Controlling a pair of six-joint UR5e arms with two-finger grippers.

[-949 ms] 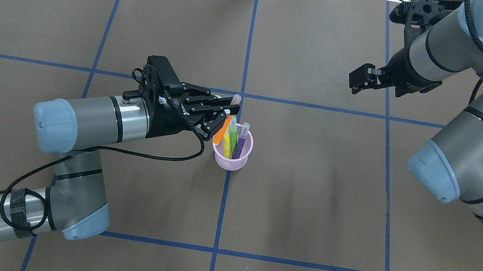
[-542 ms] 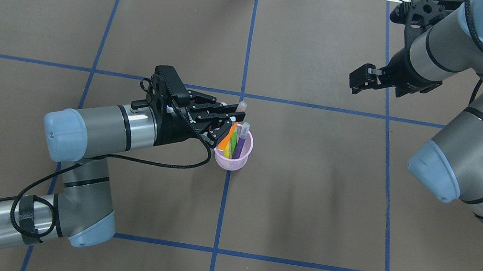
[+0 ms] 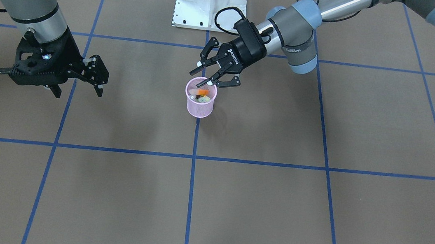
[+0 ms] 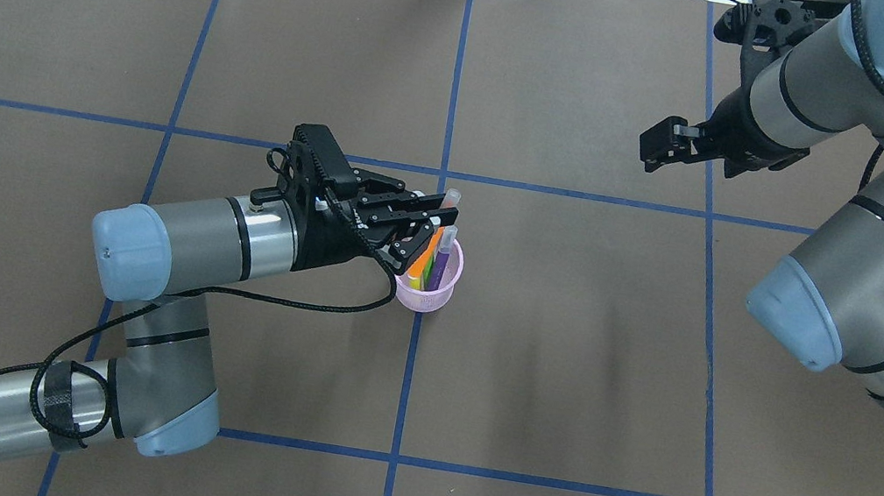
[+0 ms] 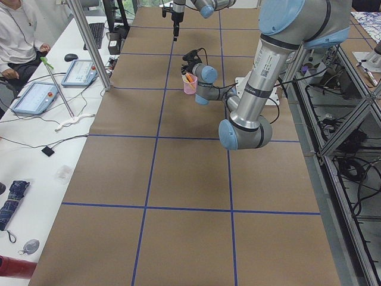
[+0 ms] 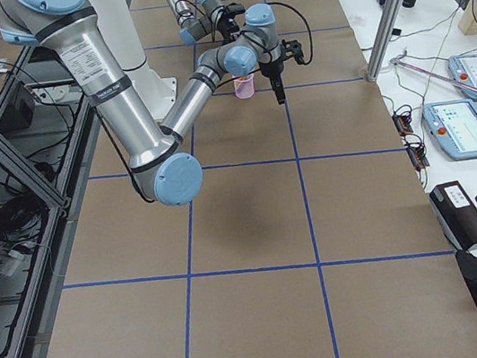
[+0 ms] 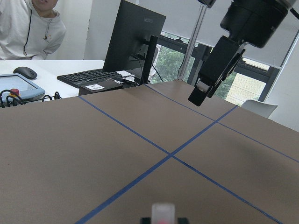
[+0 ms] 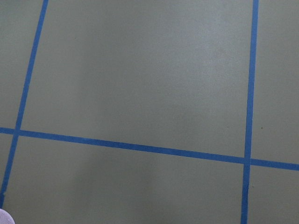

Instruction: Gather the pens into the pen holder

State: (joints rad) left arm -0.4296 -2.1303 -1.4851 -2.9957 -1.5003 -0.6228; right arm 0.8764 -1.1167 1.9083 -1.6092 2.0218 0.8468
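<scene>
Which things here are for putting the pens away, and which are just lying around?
For the job: pen holder, pens standing in it, orange pen gripped by the left hand.
Just lying about: keyboard, mouse, monitor, folded umbrella.

Blurred pale pen cap (image 7: 164, 212), cut off at bottom edge.

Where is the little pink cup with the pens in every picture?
Front-facing: pink cup near the centre, slightly above the middle.
Overhead: pink cup about the centre.
Exterior left: small, top middle.
Exterior right: small, top middle.
Left wrist: not in it.
Right wrist: cannot tell; only a pale sliver in the bottom-left corner.
Shared landmark: the blue tape line it stands on.
</scene>
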